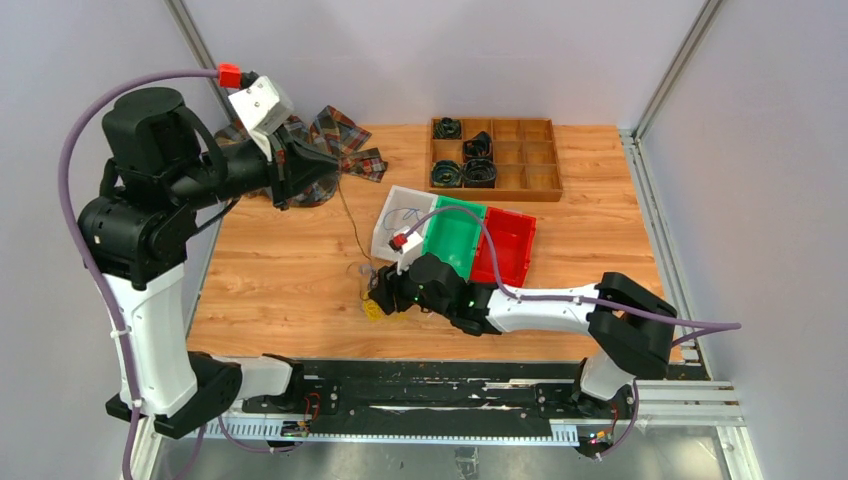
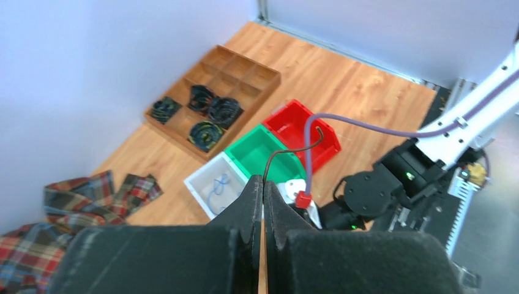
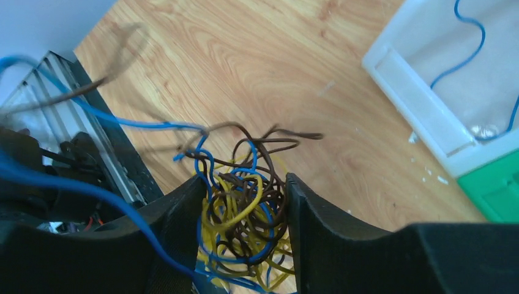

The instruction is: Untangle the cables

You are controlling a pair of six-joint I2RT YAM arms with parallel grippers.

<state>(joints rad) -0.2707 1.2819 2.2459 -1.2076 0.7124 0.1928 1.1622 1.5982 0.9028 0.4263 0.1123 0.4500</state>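
You're working on a wood-grain table [image 1: 280, 270], with pale walls [image 1: 400, 50] boxing it in on three sides and a metal frame post [image 1: 680, 60] in the far corner. A plaid cloth [image 1: 335, 135] is lying at the far left. A wooden divided tray [image 1: 530, 150] is sitting at the back with black coiled rolls [image 1: 462, 172] in four of its cells. The white bin [image 1: 395, 215], green bin [image 1: 455, 240] and red bin [image 1: 505, 250] are sitting side by side mid-table.

The cables [image 1: 373, 308] are bunching up near the front edge, just beside the white bin.

The top view is only giving you a speck of yellow there. The right wrist view is showing the whole yellow, blue and brown tangle sitting between the fingers of the right gripper [image 3: 245, 179]. Those jaws are standing apart with the clump filling the gap, and you can't tell if they're actually squeezing it. That view is also catching a loose blue cable [image 3: 471, 49] lying in the white bin.

The left wrist view is showing the left gripper [image 2: 263, 184] raised high, jaws pinching closed on a brown strand [image 2: 287, 152] that's curling out from the tips.
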